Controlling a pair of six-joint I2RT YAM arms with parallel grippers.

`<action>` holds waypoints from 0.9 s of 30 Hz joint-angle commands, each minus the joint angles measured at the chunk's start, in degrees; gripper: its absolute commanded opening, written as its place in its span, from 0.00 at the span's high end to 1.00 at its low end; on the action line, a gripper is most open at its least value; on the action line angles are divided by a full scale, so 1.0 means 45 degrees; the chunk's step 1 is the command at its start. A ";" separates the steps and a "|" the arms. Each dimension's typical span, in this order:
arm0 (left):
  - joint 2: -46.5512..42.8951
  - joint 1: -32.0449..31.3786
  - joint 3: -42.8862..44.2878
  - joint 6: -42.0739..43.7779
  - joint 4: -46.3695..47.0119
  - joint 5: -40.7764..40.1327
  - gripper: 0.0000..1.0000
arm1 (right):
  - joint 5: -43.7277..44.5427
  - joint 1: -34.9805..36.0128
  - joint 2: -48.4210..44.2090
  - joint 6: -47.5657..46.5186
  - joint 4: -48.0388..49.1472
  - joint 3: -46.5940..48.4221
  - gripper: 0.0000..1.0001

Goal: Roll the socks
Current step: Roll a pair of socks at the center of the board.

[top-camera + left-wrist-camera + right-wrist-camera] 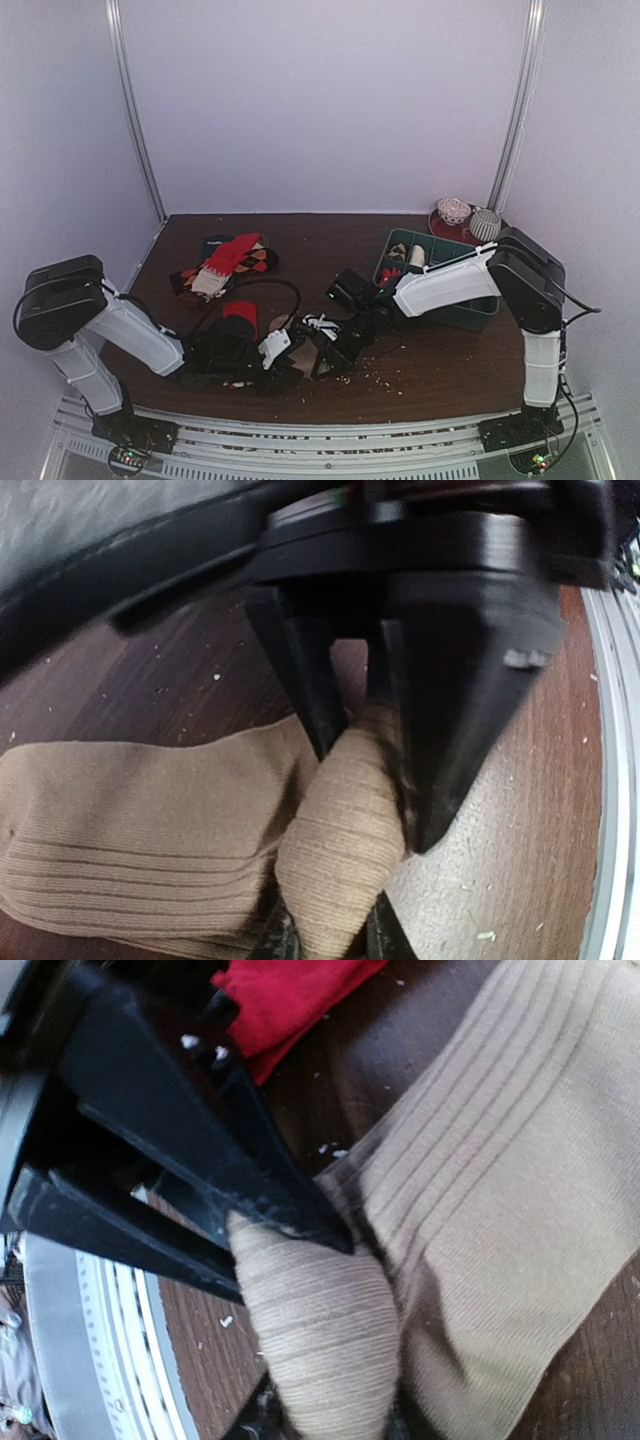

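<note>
The tan-brown sock (130,830) lies flat on the dark wood table, one end rolled into a tight bundle (340,840). My left gripper (330,935) is shut on the bundle from one side. My right gripper (330,1425) is shut on the same bundle (320,1340) from the opposite side; its black fingers (440,730) fill the top of the left wrist view. In the top view both grippers, left (270,350) and right (332,355), meet over the tan sock (300,358) near the table's front edge. The red sock (240,313) lies just behind them and shows in the right wrist view (290,1000).
A pile of patterned socks (225,262) lies at the back left. A green bin (470,305) with small items stands at the right, with two patterned dishes (470,222) behind it. A black cable (280,285) loops mid-table. The metal front rail (330,425) is close by.
</note>
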 commanded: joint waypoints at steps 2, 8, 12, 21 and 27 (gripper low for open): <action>0.0984 0.0057 0.0089 -0.2907 -0.1189 0.0221 1.00 | 0.3496 0.0276 -0.1551 -0.0277 0.0433 -0.2085 0.62; 0.1848 0.0188 -0.0621 -0.6114 -0.1073 0.0888 1.00 | 0.5198 0.0496 -0.6054 -0.1995 0.8046 -0.6855 0.46; 0.2370 0.0214 -0.0711 -0.7014 -0.1131 0.1386 1.00 | 0.5779 0.1181 -0.6091 -0.3718 0.9023 -0.7315 0.45; 0.2888 0.0283 -0.0942 -0.7506 -0.1215 0.1974 1.00 | 0.5349 0.1588 -0.3772 -0.5852 0.8354 -0.5706 0.46; 0.3067 0.0281 -0.1040 -0.7383 -0.1049 0.2162 1.00 | 0.5380 0.1566 -0.2809 -0.6069 0.8237 -0.5456 0.48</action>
